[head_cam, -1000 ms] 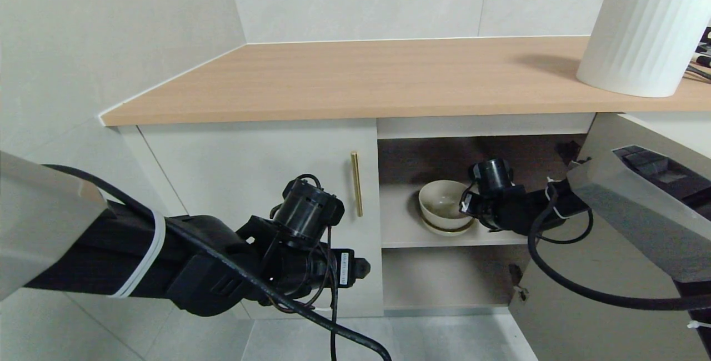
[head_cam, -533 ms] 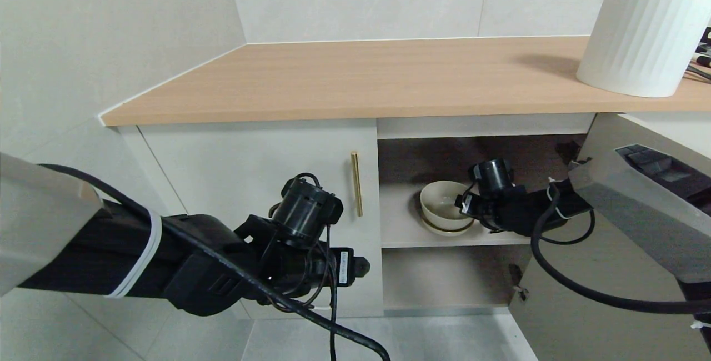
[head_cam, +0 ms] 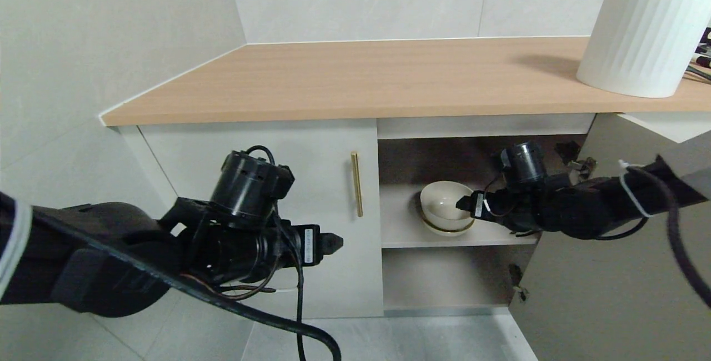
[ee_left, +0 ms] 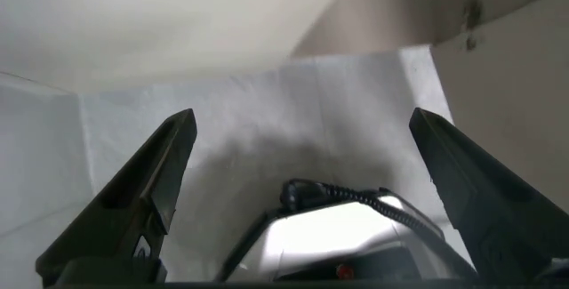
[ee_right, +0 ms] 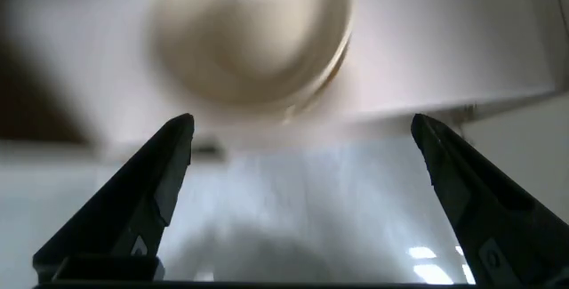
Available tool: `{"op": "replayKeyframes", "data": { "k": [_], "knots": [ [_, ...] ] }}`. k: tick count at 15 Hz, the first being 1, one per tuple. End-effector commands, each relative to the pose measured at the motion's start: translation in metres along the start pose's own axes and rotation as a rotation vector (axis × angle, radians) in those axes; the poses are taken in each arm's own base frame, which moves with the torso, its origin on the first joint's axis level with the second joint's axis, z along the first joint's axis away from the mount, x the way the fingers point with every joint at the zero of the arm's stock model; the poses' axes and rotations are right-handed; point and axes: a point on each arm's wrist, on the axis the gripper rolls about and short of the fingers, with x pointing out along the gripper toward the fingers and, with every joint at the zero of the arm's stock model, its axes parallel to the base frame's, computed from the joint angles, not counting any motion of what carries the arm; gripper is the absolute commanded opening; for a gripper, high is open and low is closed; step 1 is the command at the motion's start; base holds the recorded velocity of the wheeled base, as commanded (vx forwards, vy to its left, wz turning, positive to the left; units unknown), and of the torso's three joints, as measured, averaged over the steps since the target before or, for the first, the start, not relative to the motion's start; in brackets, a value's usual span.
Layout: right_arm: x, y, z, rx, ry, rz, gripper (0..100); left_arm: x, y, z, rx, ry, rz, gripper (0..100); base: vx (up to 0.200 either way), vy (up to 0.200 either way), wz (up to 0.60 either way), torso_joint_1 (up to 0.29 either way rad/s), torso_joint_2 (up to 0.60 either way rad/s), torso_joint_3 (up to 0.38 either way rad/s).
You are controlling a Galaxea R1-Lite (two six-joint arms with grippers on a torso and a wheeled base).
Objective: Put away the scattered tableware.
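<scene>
One bowl [head_cam: 442,201] on the cabinet shelf [head_cam: 401,219], just beyond the spread right gripper [head_cam: 464,204]

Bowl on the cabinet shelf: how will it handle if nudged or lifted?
Bowl looks glazed ceramic: likely rigid, slippery, chippable. It rests on a plate, so a nudge may slide it off. Wide and low: unlikely to tip.

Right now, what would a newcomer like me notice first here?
Probably the cream bowl on the open cabinet's upper shelf, with the right pincer open close beside it. Then the tall white ribbed vase at the right end of the wooden counter, and the left pincer, open, before the closed door.
</scene>
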Motion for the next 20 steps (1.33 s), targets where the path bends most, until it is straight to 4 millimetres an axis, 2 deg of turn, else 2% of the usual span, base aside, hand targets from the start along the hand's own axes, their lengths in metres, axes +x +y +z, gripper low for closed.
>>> {"op": "replayKeyframes", "data": {
  "k": [1,2,4,6,7,10,12,15,20],
  "knots": [
    [-0.099,0.002,0.01,-0.062,0.004,0.159,100,-0.044,0.015,0.001,-0.019,-0.083,-0.019,100,0.0,0.0,0.0,0.0,0.0,0.0],
    [-0.126,-0.001,0.006,-0.076,0.024,0.179,100,-0.056,0.019,0.0,-0.026,-0.101,-0.022,100,0.0,0.0,0.0,0.0,0.0,0.0],
    [-0.161,-0.01,0.002,-0.083,0.039,0.189,100,-0.077,0.025,0.001,-0.035,-0.113,-0.018,100,0.0,0.0,0.0,0.0,0.0,0.0],
    [-0.191,-0.015,-0.005,-0.102,0.05,0.214,100,-0.086,0.029,-0.004,-0.035,-0.11,-0.015,100,0.0,0.0,0.0,0.0,0.0,0.0],
    [-0.198,-0.017,-0.008,-0.108,0.062,0.215,100,-0.089,0.031,-0.007,-0.035,-0.109,-0.013,100,0.0,0.0,0.0,0.0,0.0,0.0],
    [-0.204,-0.022,-0.028,-0.14,0.128,0.206,100,-0.086,0.035,-0.012,-0.025,-0.088,0.004,100,0.0,0.0,0.0,0.0,0.0,0.0],
    [-0.21,-0.023,-0.029,-0.144,0.121,0.219,100,-0.08,0.034,-0.012,-0.013,-0.076,0.012,100,0.0,0.0,0.0,0.0,0.0,0.0],
    [-0.207,-0.024,-0.033,-0.151,0.136,0.209,100,-0.07,0.034,-0.012,-0.007,-0.058,0.05,100,-0.2,0.0,0.0,0.006,0.0,0.002],
    [-0.204,-0.023,-0.035,-0.156,0.149,0.206,100,-0.067,0.032,-0.012,-0.003,-0.055,0.054,100,-0.2,0.0,0.0,0.002,0.0,0.002]
  ]
}}
